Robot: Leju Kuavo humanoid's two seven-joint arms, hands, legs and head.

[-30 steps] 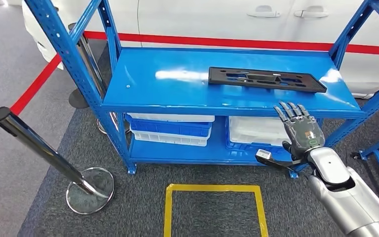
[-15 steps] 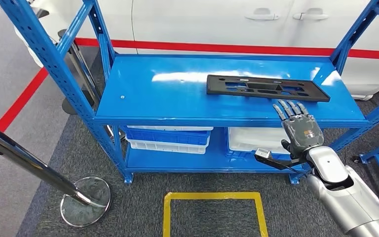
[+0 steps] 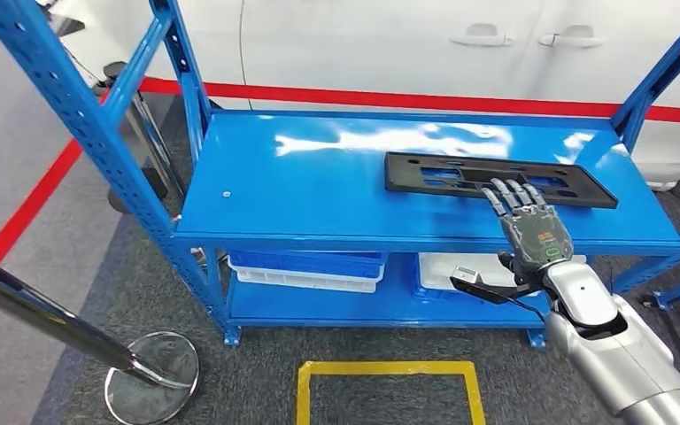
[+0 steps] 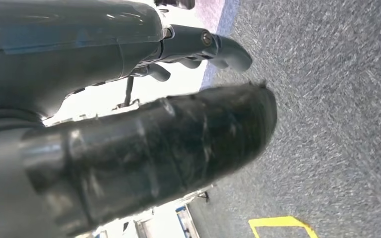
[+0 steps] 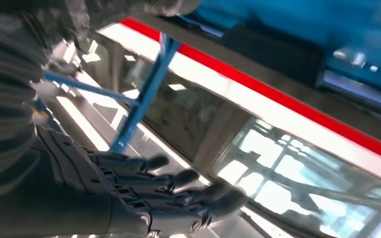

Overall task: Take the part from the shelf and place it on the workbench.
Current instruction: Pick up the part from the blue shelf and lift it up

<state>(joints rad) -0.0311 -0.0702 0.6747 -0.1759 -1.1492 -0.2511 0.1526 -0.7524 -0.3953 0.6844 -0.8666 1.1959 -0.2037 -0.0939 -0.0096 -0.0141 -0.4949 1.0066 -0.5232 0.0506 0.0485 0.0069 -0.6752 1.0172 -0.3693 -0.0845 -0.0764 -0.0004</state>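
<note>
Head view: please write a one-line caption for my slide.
The right hand, fingers extended, reaches over the black part lying flat on the blue shelf.

blue shelf [image 3: 319, 190] | top: black part [image 3: 460, 173] | below: bins [image 3: 305, 267]

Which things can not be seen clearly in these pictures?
- Head view: whether the right hand touches the part; its fingertips overlap the near edge.
- Head view: bins partly hidden under the shelf.
- Left wrist view: left hand mostly hidden by its thumb.
- Right wrist view: blurred background.
</note>
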